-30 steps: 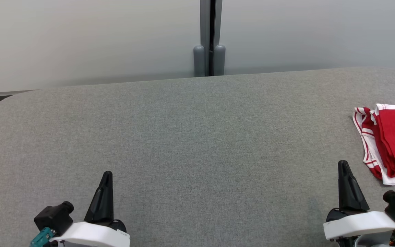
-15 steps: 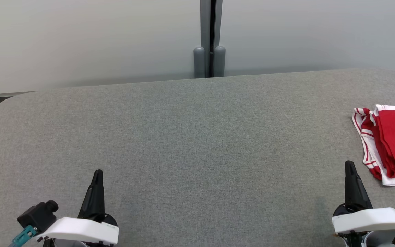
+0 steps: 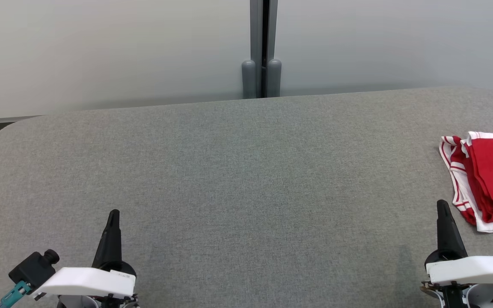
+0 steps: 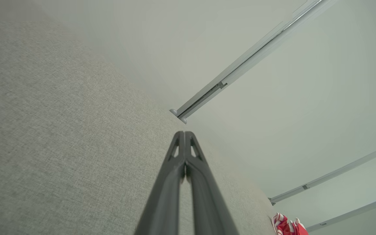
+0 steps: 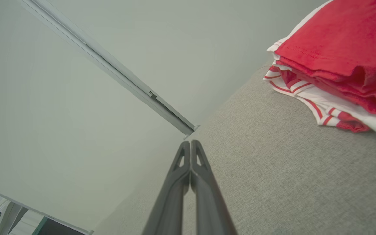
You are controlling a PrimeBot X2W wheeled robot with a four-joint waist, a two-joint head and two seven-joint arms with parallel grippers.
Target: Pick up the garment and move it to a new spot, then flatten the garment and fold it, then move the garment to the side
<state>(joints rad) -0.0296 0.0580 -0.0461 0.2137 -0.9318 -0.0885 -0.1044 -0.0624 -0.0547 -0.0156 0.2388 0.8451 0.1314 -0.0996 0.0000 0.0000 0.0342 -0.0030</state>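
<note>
**Q:** Two sets of dark fingers; how do they stand?

**A:** Both pressed together, pinching nothing; the left fingers (image 4: 170,187) point out over bare grey surface (image 3: 246,179); the right fingers (image 5: 175,195) do likewise.

**Q:** Where is the garment?

**A:** The garment (image 3: 492,171), red with white and striped trim, lies folded on the surface; it sits just beyond the right fingers and to their right, not touching them; it lies far off to the right of the left fingers; a pale wall (image 3: 109,51) rises beyond both fingertips.
</note>
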